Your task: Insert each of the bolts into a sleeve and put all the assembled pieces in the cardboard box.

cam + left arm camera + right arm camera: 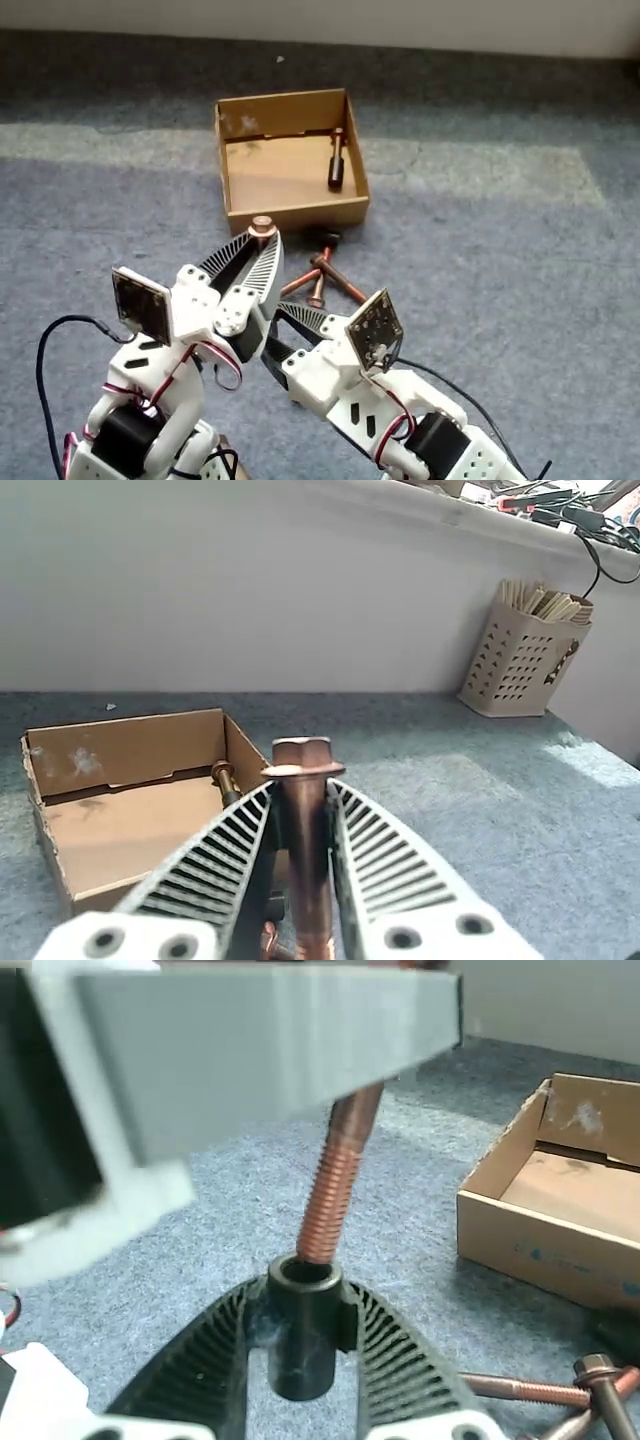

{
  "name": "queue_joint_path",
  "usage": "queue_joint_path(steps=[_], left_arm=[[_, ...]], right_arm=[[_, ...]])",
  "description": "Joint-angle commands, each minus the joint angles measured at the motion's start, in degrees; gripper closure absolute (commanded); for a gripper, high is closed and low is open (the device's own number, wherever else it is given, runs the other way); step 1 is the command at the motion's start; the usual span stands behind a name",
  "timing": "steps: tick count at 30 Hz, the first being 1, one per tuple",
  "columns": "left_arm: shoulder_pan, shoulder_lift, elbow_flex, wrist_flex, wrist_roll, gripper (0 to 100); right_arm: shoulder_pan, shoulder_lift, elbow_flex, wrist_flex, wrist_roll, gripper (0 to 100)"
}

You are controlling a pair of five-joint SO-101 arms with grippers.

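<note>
Two parts meet above the carpet (500,300): the left gripper (300,795) is clenched on a copper bolt (305,865), head up, and the right gripper (300,1295) is clamped around a black sleeve (300,1350) held upright beneath it; the threaded tip sits at the sleeve's mouth, seemingly just inside, so the step in hand looks like insertion. One assembled piece (336,162) lies in the cardboard box (295,213), at its right side; the held pair hangs just near of the box. The next move likely calls for straightening the bolt, which leans a little off the bore, then pressing it down until the head seats. Several loose bolts (335,280) and a spare sleeve (326,238) lie between the right gripper and the box, close to its near wall; a low carry could knock them, and that wall must be cleared. A perforated holder (520,655) of sticks stands far right, well apart.
</note>
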Motion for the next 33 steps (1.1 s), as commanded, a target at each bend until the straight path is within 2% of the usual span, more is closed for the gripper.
queue_joint_path(steps=[1,10,16,19,23,33], left_arm=[[1.36,-0.48,0.75,-0.35,-3.25,99],[3.03,-0.48,0.75,0.0,-3.34,99],[2.95,-0.66,-0.66,0.09,-3.87,99],[3.03,-0.66,-1.71,0.09,-7.12,99],[3.03,-0.66,-1.89,0.26,-7.38,99],[2.51,-0.75,-2.33,6.07,-7.56,99]], right_arm=[[-0.22,-1.45,-4.44,-1.45,-0.35,99.4],[-0.13,-1.45,-6.99,-1.36,-0.35,99.4],[6.37,-1.45,-6.99,-1.71,-0.35,99.4],[6.37,-1.45,-6.99,-1.71,-0.35,99.4],[6.64,-1.45,-6.99,-1.71,-0.35,99.4],[6.73,-1.45,-6.99,-1.71,-0.35,99.4]])
